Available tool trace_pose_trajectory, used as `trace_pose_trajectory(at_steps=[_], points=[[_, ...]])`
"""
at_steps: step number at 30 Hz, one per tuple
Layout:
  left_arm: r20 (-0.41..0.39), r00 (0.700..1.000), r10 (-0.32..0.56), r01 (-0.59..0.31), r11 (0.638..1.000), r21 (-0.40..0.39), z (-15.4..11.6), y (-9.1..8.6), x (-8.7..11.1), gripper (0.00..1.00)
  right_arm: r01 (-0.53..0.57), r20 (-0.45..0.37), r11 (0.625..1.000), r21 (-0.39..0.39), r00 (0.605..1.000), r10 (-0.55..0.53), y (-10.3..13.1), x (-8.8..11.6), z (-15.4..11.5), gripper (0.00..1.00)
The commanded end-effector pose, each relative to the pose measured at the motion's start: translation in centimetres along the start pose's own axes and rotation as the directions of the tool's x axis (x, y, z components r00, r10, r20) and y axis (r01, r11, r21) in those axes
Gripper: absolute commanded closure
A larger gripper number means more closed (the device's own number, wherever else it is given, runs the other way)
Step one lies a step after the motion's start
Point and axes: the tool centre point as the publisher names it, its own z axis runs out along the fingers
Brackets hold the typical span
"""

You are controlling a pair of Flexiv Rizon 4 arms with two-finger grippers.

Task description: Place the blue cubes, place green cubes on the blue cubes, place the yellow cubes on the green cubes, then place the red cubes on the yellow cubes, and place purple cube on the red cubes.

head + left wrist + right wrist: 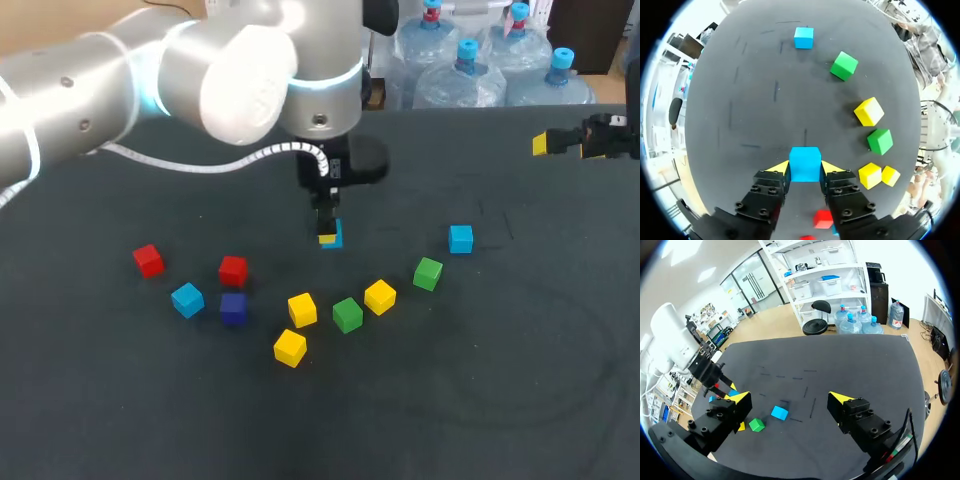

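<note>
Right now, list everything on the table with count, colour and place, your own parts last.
blue cubes: three, light blue; one gripped at mid-table, one at the right of the spread, one at the left.
green cubes: two, green; one among the yellow ones, one near the right blue cube.
yellow cubes: three, yellow; middle, near side.
red cubes: two, red; left side.
purple cube: one, dark purple; beside the left blue cube.
table: one, black.
left pincer: one, yellow-tipped; shut on a blue cube.
right pincer: one, yellow-tipped; open, empty, at the table's far right.
</note>
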Motion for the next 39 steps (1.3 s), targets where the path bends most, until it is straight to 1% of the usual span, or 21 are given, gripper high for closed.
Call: trace_pose_trajectory(at_steps=[1, 9, 12, 13, 15, 17, 21, 29, 39], points=[[-0.031, 0.999, -0.021, 0.022, 1.000, 0.018, 0.5, 0.3, -0.1, 1.00, 0.001, -0.001, 1.000, -0.003, 1.000, -0.001, -0.1, 0.0, 0.1, 0.00], [-0.038, 0.999, -0.039, 0.039, 0.999, 0.000, 1.4, 0.0, 1.3, 1.00, 0.001, -0.001, 1.000, -0.003, 1.000, -0.001, -0.1, 0.0, 0.1, 0.00], [-0.031, 0.999, -0.018, 0.017, 1.000, -0.012, 1.4, 0.1, 1.4, 1.00, 0.001, -0.001, 1.000, -0.003, 1.000, -0.001, -0.1, 0.0, 0.1, 0.00], [-0.021, 1.000, -0.004, 0.004, 1.000, -0.022, 1.4, 0.1, 1.4, 1.00, 0.001, -0.001, 1.000, -0.003, 1.000, -0.001, -0.1, 0.0, 0.1, 0.00], [-0.002, 1.000, 0.004, -0.004, 1.000, -0.015, 1.5, 0.1, 1.6, 1.00, 0.001, -0.001, 1.000, -0.003, 1.000, -0.001, -0.1, 0.0, 0.1, 0.00], [0.046, 0.998, 0.041, -0.040, 0.999, -0.026, 1.8, 0.1, 1.7, 1.00, 0.001, -0.001, 1.000, -0.003, 1.000, -0.001, -0.1, 0.0, 0.1, 0.00], [0.069, 0.996, 0.063, -0.063, 0.998, 0.001, 2.2, -0.2, 1.8, 1.00, 0.001, -0.001, 1.000, -0.003, 1.000, -0.001, -0.1, 0.0, 0.1, 0.00], [0.049, 0.996, 0.079, -0.080, 0.997, 0.017, 2.2, -0.6, 1.8, 1.00, 0.001, -0.001, 1.000, -0.003, 1.000, -0.001, -0.1, 0.0, 0.1, 0.00], [0.030, 0.996, 0.080, -0.080, 0.997, 0.012, 2.2, 0.0, 1.5, 1.00, 0.001, -0.001, 1.000, -0.003, 1.000, -0.001, -0.1, 0.0, 0.1, 0.00]])
